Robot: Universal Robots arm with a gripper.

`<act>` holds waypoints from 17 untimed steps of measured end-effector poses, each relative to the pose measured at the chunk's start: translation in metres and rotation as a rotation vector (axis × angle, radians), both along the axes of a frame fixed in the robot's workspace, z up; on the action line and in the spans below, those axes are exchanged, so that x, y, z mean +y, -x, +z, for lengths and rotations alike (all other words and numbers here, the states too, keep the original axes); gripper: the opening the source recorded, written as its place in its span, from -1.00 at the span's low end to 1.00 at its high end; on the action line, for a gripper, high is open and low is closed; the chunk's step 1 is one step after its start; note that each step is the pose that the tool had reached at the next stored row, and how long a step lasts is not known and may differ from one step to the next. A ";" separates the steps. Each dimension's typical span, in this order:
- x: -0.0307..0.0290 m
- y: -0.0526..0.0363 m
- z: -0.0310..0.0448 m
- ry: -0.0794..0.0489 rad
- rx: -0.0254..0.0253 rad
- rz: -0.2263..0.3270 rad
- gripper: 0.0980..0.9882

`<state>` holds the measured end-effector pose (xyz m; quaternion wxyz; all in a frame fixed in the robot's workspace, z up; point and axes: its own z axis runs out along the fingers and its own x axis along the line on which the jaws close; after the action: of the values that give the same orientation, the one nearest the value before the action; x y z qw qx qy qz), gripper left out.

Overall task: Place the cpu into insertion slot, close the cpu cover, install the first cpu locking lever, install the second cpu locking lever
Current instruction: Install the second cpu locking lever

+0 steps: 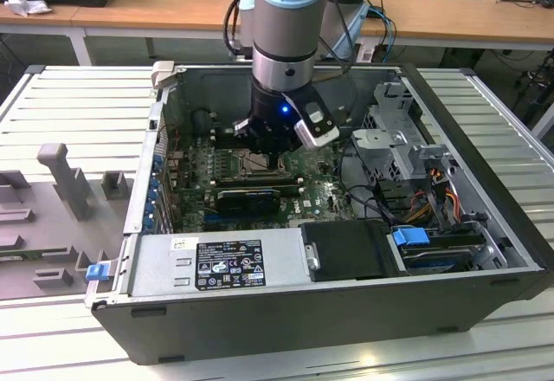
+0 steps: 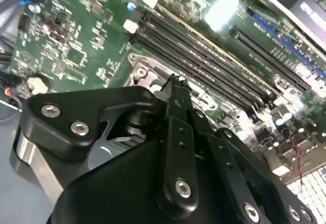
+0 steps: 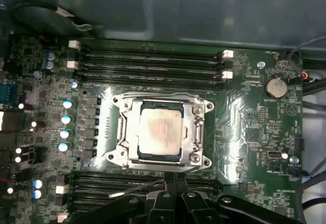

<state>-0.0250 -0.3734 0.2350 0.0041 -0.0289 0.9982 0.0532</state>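
In the first wrist view the cpu, a pale square chip, lies flat in the insertion slot on the green board. The silvery cpu cover lies down around it as a frame. A thin silvery locking lever slants beside the socket's edge, its end reaching my fingertips. My gripper stands at that edge, its black fingers pressed together with nothing visible between them. The second wrist view shows the gripper tip by the socket's corner. In the exterior view the gripper hangs low inside the open computer case.
Long black memory slots run on both sides of the socket. A black card, the power supply, a drive cage and cables crowd the case. Its walls close in around the arm.
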 end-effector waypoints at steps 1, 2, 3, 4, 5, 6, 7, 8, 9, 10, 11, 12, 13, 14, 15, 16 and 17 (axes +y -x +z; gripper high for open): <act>0.0000 0.0036 -0.0002 -0.002 0.0001 0.000 -0.98; -0.0001 0.0076 -0.0003 -0.004 0.0000 0.000 -0.98; -0.0001 0.0123 -0.0005 -0.006 0.0000 0.000 -0.98; -0.0001 0.0166 -0.0006 -0.006 0.0000 0.000 -0.98; -0.0002 0.0208 -0.0008 -0.007 0.0000 0.000 -0.98; -0.0003 0.0242 -0.0011 -0.007 0.0001 0.000 -0.98; -0.0006 0.0266 -0.0014 -0.008 0.0000 0.000 -0.98; -0.0010 0.0281 -0.0016 -0.008 0.0000 0.000 -0.98; -0.0018 0.0307 -0.0023 -0.008 0.0000 0.000 -0.98; -0.0023 0.0314 -0.0038 -0.009 -0.0001 0.000 -0.98; -0.0026 0.0316 -0.0051 -0.009 0.0000 0.001 -0.98; -0.0027 0.0324 -0.0079 -0.011 0.0000 0.001 -0.98; -0.0027 0.0330 -0.0110 -0.013 0.0000 0.003 -0.98; -0.0027 0.0333 -0.0127 -0.014 0.0001 0.004 -0.98; -0.0027 0.0337 -0.0150 -0.014 0.0000 0.005 -0.98; -0.0027 0.0343 -0.0178 -0.015 0.0001 0.007 -0.98; -0.0031 0.0349 -0.0189 -0.019 0.0002 0.008 -0.98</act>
<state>-0.0599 -0.3765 0.2161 0.0040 -0.0328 0.9975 0.0625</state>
